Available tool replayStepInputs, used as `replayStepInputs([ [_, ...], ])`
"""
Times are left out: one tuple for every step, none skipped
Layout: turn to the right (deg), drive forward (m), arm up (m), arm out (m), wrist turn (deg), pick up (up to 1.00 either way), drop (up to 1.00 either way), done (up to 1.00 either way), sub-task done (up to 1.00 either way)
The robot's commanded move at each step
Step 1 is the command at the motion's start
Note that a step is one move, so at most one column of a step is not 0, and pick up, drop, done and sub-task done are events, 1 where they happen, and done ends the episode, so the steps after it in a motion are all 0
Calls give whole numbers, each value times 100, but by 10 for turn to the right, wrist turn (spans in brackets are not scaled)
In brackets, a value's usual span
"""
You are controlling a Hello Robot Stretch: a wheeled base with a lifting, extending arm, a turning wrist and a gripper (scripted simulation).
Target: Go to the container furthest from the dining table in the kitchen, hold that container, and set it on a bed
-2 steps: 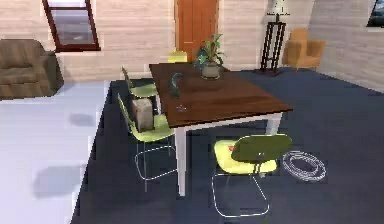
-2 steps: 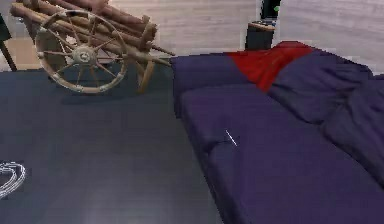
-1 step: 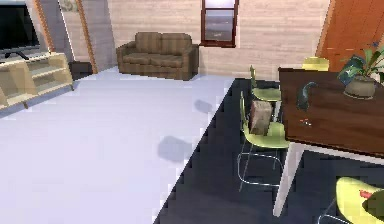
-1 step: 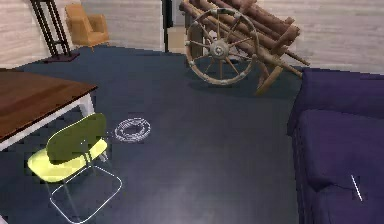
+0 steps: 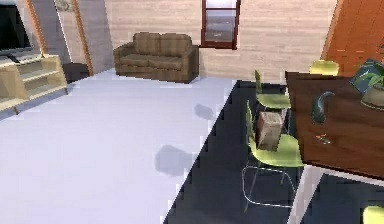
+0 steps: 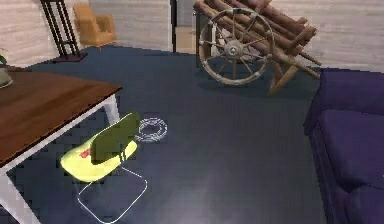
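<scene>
A dark wooden dining table (image 5: 345,130) stands at the forward view's right, and its corner (image 6: 45,110) shows at the arm side view's left. Yellow-green chairs (image 5: 278,152) stand along its side. A small brown boxy thing (image 5: 269,129) rests on the nearest chair's seat. On the tabletop stand a potted plant (image 5: 372,85) and a small dark object (image 5: 322,108). Another yellow-green chair (image 6: 100,155) stands tucked at the table's corner.
A brown sofa (image 5: 156,56) stands at the far wall under a window (image 5: 220,22), with a TV stand (image 5: 30,80) on the left. A wooden cart (image 6: 250,40), a dark blue sofa (image 6: 350,130), an orange armchair (image 6: 93,22) and a wire coil (image 6: 152,128) surround open dark floor.
</scene>
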Motion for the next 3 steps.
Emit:
replayStepInputs([
  [-120, 0, 0, 0, 0, 0, 0, 0, 0],
  [0, 100, 0, 0, 0, 0, 0, 0, 0],
  [-30, 0, 0, 0, 0, 0, 0, 0, 0],
])
